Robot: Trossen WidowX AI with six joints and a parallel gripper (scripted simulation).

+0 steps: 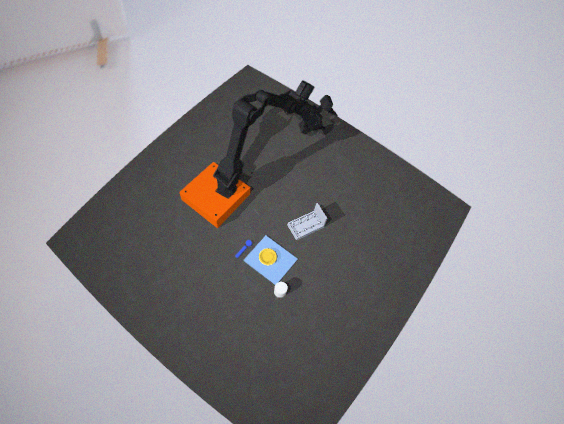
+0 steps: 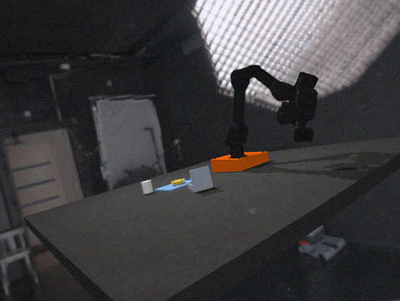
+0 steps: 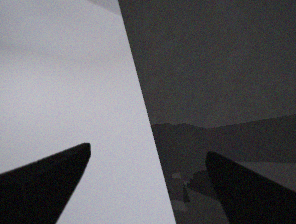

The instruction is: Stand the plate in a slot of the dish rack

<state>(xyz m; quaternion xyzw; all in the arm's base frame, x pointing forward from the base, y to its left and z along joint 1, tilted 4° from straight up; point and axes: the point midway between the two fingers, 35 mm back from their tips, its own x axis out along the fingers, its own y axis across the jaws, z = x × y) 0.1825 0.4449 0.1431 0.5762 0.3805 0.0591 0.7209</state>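
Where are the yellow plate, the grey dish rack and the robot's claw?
plate (image 1: 268, 256): top view, its centre.
dish rack (image 1: 306, 226): top view, its railed base.
claw (image 2: 303, 134): exterior view, between its open fingertips.

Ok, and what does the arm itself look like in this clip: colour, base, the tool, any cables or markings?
The arm is matte black all over, built of slim links with chunky rounded joints, on a flat square orange base with small dark dots at its corners. The tool has two plain black tapered fingers. No cables or markings are visible.
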